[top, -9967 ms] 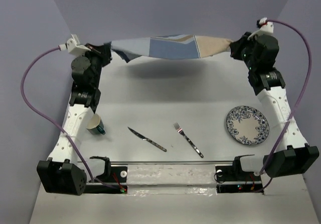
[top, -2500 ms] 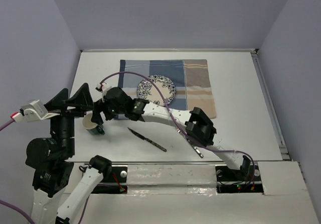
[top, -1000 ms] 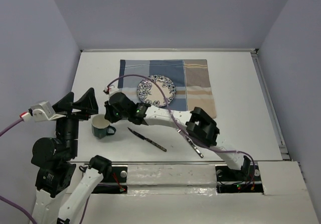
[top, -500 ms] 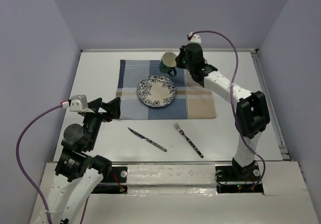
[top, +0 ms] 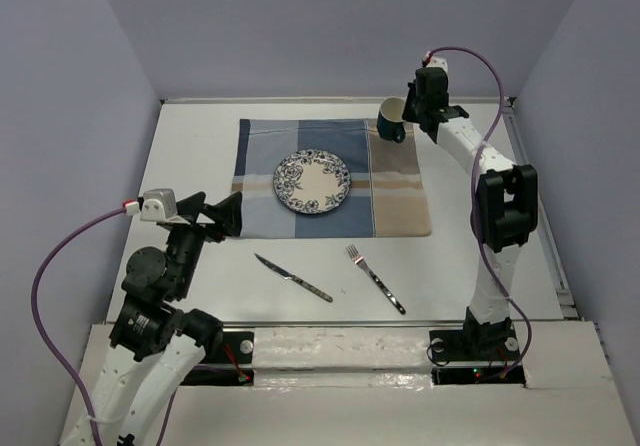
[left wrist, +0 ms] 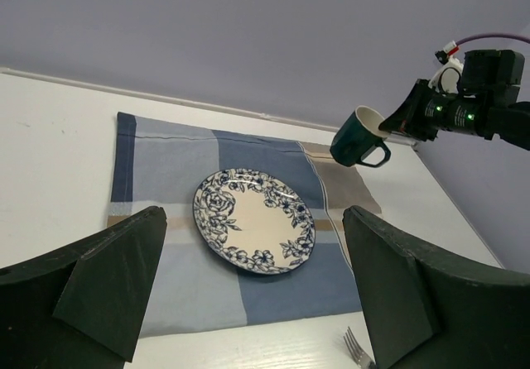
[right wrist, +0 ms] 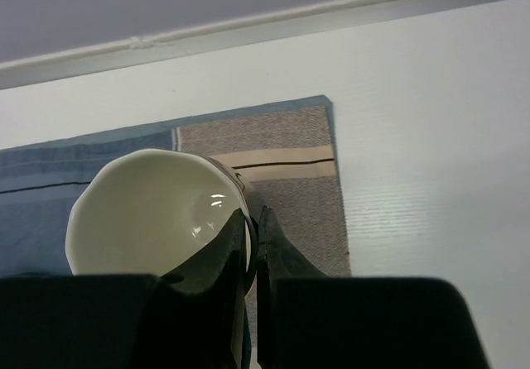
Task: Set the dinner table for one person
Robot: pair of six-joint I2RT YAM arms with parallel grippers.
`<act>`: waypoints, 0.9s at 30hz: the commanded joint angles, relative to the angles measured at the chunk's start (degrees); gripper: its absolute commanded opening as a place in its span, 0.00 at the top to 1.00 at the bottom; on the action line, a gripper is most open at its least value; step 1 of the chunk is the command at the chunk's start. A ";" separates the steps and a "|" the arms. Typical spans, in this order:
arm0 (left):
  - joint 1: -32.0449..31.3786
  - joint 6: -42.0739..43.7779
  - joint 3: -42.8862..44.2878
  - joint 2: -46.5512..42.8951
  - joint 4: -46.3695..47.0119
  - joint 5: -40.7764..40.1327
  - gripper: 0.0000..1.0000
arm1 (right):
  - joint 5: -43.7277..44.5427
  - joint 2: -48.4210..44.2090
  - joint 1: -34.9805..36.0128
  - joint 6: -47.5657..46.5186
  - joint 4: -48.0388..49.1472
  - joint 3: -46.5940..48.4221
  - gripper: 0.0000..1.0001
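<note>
Aloft, right tool (right wrist: pixel 251 230) pinches the thin rim of a glossy round mug (right wrist: pixel 153 208) — left tool (left wrist: pixel 252 286) gapes wide, empty.

Lavender back wall (top: pixel 330 26), matching side walls (top: pixel 60 116), even light

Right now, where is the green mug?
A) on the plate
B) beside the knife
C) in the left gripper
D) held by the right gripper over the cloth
D: the right gripper pinches the rim of the mug, in the air over the far right corner of the cloth.

bare cloth (top: pixel 400 201) right of plate (top: pixel 312 181)
</note>
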 commanded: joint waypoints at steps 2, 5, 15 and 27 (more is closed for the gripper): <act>-0.39 1.44 0.54 1.94 2.99 -0.38 0.01 | -2.86 2.97 -3.00 -0.46 1.24 8.51 1.00; -0.30 1.35 0.54 2.38 3.08 -0.55 0.01 | -2.95 5.61 -4.24 -0.98 0.28 11.41 1.00; 0.13 1.35 0.62 3.79 3.08 -0.47 0.01 | -3.30 10.62 -5.30 -0.81 -1.40 15.47 1.00; 1.01 1.09 0.54 4.14 3.34 0.24 0.01 | -5.40 5.89 -6.44 -1.07 -4.82 15.82 0.33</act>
